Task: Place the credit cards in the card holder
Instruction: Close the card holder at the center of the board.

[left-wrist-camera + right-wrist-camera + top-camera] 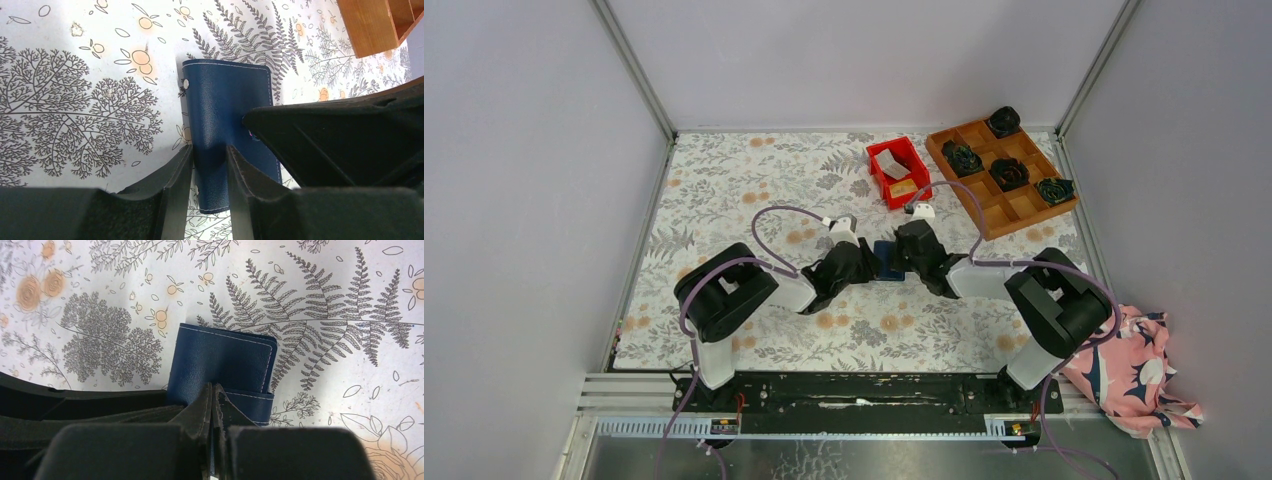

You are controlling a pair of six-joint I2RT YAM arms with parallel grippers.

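Here, in the middle of the floral-patterned bench (724,200), the 2 arms meet over the card holder (227,100), which lies folded and flat. On its left side, the left pincer (210,152) is partly closed on it. 1 finger sits against the holder's left edge and the other presses onto the navy cover, so the leather bulges a little between them. That grip looks meant to anchor the holder while the other arm works.

On its right side, the right pincer (214,390) is fully closed, tips meeting over the middle of the holder's cover with a thin blue sliver between them. It seems to nip 1 leaf of the cover, probably to peel the holder open and expose the pockets.

Higher in the top view stands the red bin (921,168) with the white card (892,165) and the orange-tan card (903,186) lying inside, well apart from the holder. Neither is loaded yet, since both arms are busy with the opening step. At the upper right sits the wooden tray (1014,210), which plays no part here
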